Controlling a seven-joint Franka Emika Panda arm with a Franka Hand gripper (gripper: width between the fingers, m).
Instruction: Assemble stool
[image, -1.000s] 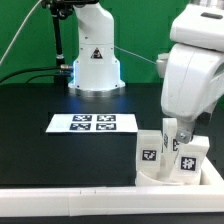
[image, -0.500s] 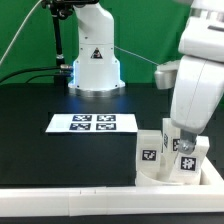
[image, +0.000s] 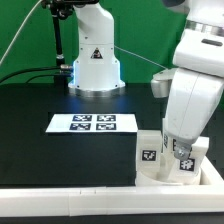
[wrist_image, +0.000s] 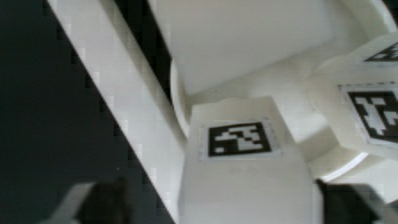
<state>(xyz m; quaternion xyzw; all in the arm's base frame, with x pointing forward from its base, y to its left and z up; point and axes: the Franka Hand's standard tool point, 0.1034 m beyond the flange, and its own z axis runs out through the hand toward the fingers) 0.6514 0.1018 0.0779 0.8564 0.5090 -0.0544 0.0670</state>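
The white stool (image: 172, 170) lies at the exterior view's lower right, its round seat on the table and its block legs pointing up. One tagged leg (image: 150, 153) stands at the left and another (image: 188, 162) at the right. My gripper (image: 175, 143) reaches down among the legs. In the wrist view a tagged white leg (wrist_image: 240, 140) runs between my dark fingers (wrist_image: 80, 203), with the gripper (wrist_image: 222, 208) astride it. One finger stands apart from the leg, so the jaws look open. A second tagged part (wrist_image: 370, 110) shows beside it.
The marker board (image: 92, 123) lies mid-table. The arm's white base (image: 95, 60) stands behind it, with cables at the back left. A long white bar (image: 60, 192) runs along the front edge of the black table, right beside the stool.
The arm's wrist and forearm have shifted and turned above the stool, first to the exterior view's right, then back lower. The gripper stays among the legs. The stool has not moved.
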